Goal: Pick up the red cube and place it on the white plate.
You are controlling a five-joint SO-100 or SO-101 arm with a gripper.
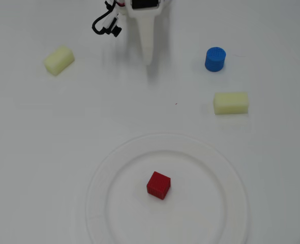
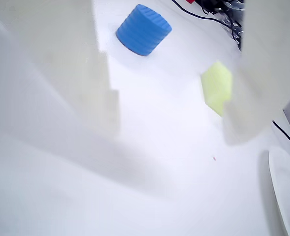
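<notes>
While the red cube (image 1: 158,185) sits near the middle of the white plate (image 1: 226,168), my pincer (image 2: 172,123) hangs empty, fingers apart, above the white worktop (image 1: 28,152) at the far edge, well apart from it, with a blue cylinder (image 1: 215,59) and a pale yellow block (image 1: 231,102) off to the right.

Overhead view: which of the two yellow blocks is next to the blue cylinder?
The right-hand yellow block, just below the blue cylinder. The other yellow block lies alone at far left, tilted.
</notes>
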